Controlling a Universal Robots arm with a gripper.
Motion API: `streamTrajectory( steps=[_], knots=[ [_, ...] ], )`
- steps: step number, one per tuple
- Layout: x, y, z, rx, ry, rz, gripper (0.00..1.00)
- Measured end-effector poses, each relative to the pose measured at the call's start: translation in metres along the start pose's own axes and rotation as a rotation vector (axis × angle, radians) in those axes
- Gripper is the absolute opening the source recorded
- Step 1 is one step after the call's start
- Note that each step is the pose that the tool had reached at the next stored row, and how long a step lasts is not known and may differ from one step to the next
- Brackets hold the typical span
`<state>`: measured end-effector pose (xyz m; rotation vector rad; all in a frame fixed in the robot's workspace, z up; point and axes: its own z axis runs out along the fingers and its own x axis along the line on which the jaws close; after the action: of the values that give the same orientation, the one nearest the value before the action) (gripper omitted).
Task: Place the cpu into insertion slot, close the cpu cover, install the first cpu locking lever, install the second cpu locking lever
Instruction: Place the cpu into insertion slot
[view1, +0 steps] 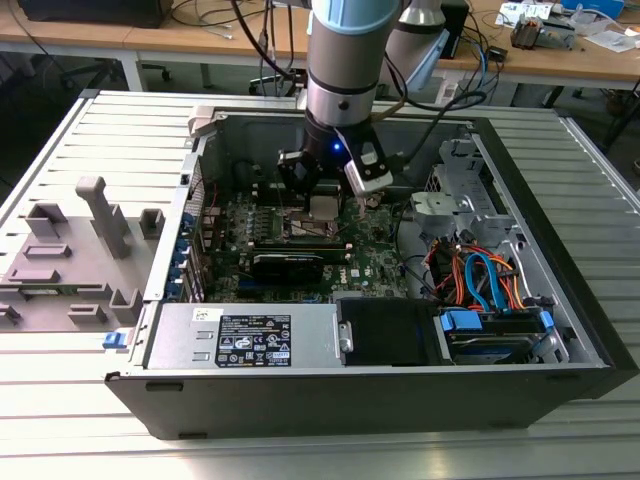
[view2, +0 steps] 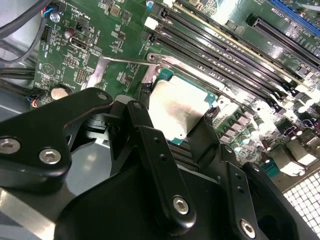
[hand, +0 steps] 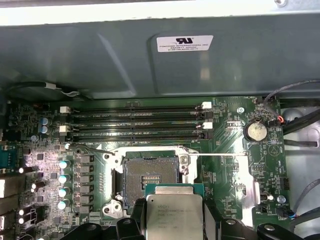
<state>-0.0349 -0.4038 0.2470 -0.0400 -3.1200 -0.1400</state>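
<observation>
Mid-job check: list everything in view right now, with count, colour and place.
cpu: one, silvery top, held in the end effector, not in the slot.
insertion slot: one, dark, metal-rimmed, empty, on the motherboard.
motherboard: one, green, inside the case.
memory slots: four, black, between the insertion slot and the case wall.
coin battery: one, silvery, on the motherboard.
case: one, black, open, lying on the table.
power supply: one, silvery, in the case.
cables: a bundle, orange and blue, at the exterior view's right.
fixture: one, grey, on the table at the exterior view's left.
table: one, grey, slatted.
arm: one, silver-grey, over the case.
end effector: one, black, shut on the cpu.
</observation>
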Motion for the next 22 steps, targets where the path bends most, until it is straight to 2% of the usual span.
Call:
streamTrajectory(
  steps=[22],
  knots=[
    [-0.0001, -0.0004, 0.0023, 0.0003, -0.0007, 0.008, 0.55]
  ],
)
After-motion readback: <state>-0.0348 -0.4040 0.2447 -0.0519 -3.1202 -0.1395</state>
